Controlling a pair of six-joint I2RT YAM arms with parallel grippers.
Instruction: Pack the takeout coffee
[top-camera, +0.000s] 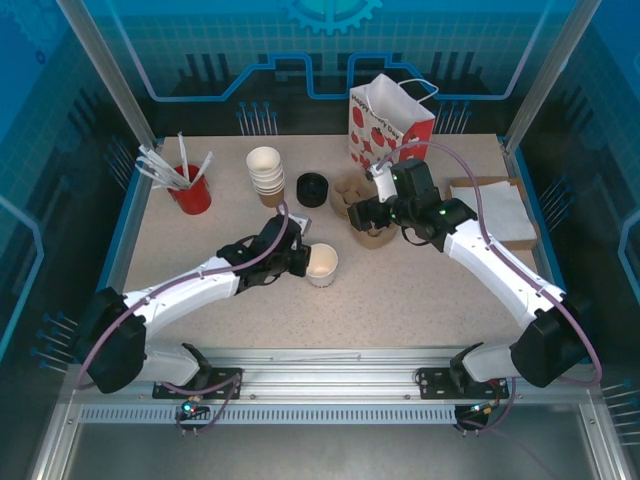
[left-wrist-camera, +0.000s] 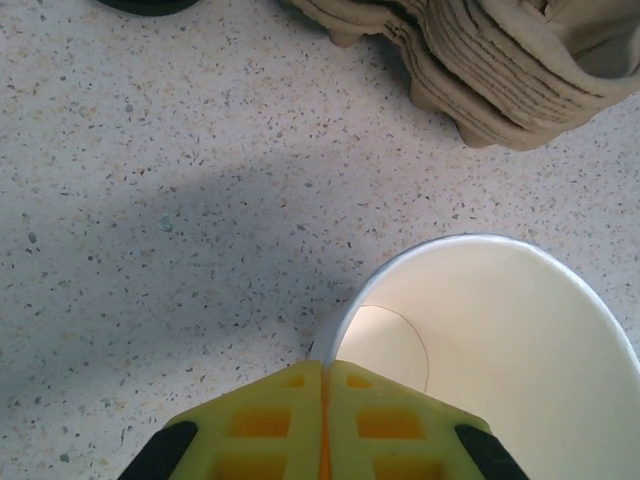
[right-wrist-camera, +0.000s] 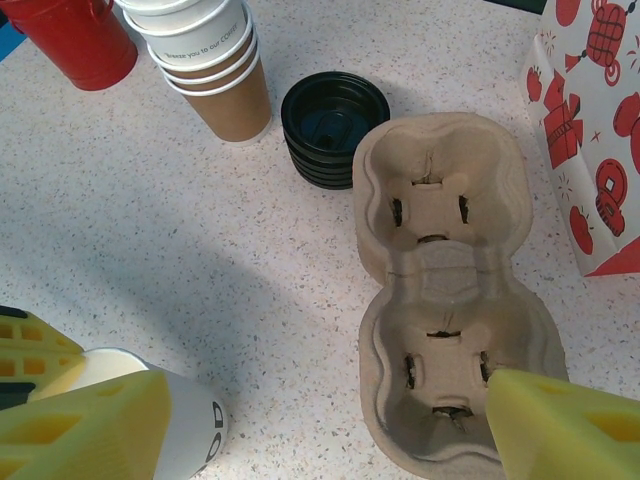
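One lidless white paper cup (top-camera: 322, 264) sits near the middle of the table (top-camera: 430, 300), its rim pinched between the closed fingers of the left gripper (left-wrist-camera: 322, 375). The right gripper (right-wrist-camera: 330, 425), spread wide and empty, hovers over the pulp cup carrier (right-wrist-camera: 440, 300).

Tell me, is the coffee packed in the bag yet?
Not yet. Done: one cup stands apart from the cup stack. In hand: the left gripper is shut on that cup's rim, and the right gripper hangs open over the cardboard carrier. Left: the cup has no lid, the black lids sit stacked, and the cup isn't in the carrier or the strawberry bag.
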